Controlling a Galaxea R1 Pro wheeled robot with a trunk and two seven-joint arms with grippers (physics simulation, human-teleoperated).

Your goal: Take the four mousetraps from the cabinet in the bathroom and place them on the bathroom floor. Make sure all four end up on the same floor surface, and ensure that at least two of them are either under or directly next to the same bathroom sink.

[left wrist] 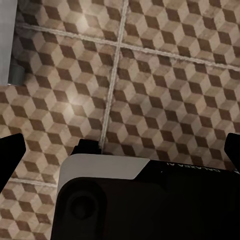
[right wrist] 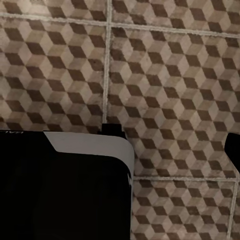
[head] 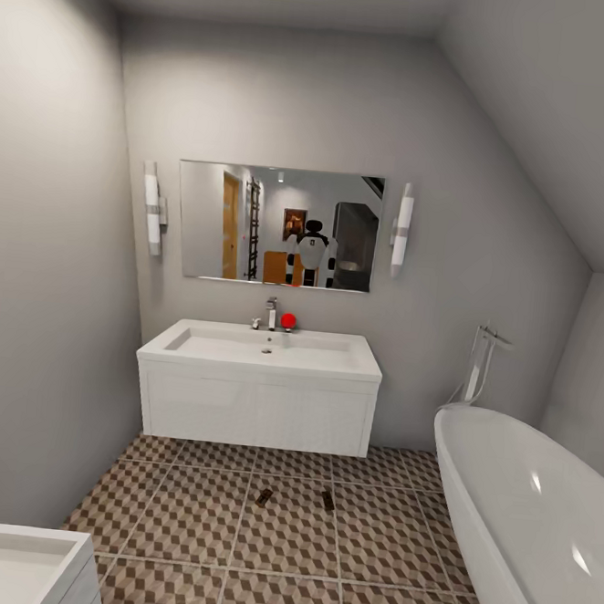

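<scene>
Two mousetraps lie on the bathroom floor before the sink.

The first mousetrap [head: 264, 497] and the second mousetrap [head: 328, 499] rest flat on the bathroom floor [head: 191, 521], near the front of the sink [head: 258, 381] and a little apart from each other; both are in front of the sink, not under it. In the mirror [head: 276, 226] above the sink the robot is reflected. The bathtub [head: 522, 514] stands beside the sink. The left pincer [left wrist: 120, 150] and the right pincer [right wrist: 170, 140] point down at bare tiles; each seems wide and holds nothing. I judge each trap to be light, stiff and thin, so it is best pinched across the wooden board edges, away from the metal parts, which may be delicate.
</scene>
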